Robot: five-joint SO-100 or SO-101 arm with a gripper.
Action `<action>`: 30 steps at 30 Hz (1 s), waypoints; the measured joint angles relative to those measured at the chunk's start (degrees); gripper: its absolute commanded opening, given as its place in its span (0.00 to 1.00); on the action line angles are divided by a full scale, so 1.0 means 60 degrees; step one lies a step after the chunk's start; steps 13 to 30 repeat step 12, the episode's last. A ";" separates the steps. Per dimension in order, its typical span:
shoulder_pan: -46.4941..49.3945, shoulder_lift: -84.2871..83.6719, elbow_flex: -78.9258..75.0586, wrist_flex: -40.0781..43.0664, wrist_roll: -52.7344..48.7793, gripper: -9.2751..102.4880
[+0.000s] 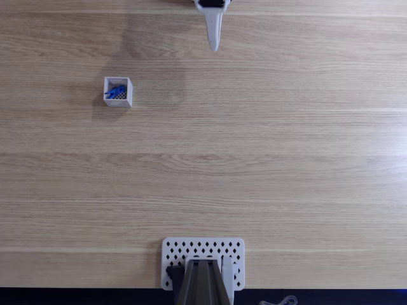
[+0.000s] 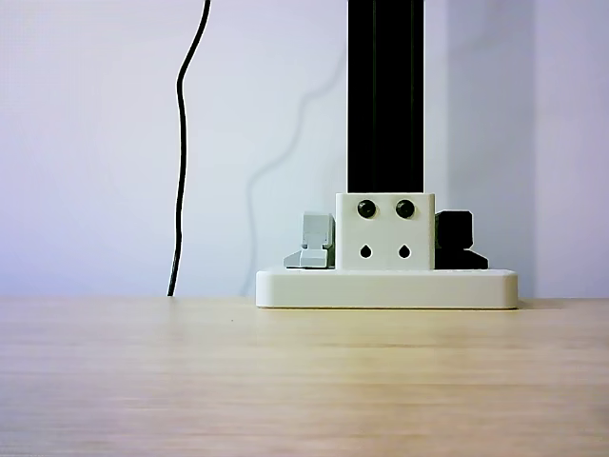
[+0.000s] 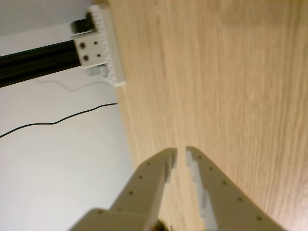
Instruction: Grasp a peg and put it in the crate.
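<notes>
Fixed view: 1 gripper [image 1: 215,46] at top edge, tip pointing down the pic. 1 crate [image 1: 118,91] sits well apart, down and to the left of the tip. 1 peg [image 1: 116,93], blue, already lies inside the crate, long axis roughly left-right w/ a slight tilt. 1 white holed plate [image 1: 203,249] at bottom edge; no other pegs on the table [image 1: 286,165].

Other view: black post [image 2: 384,95] on white base [image 2: 385,288], 1 cable [image 2: 181,143] on wall.

Wrist view: fingers [image 3: 154,168] nearly together, narrow gap, holding nothing. Judgement: task looks done, no move toward the crate needed.
</notes>
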 measured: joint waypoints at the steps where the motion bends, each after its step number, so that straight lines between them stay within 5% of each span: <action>1: 0.0000 0.0132 0.0190 0.0000 0.0000 0.08; 30: 0.0000 0.1494 0.1670 0.0073 0.0000 0.08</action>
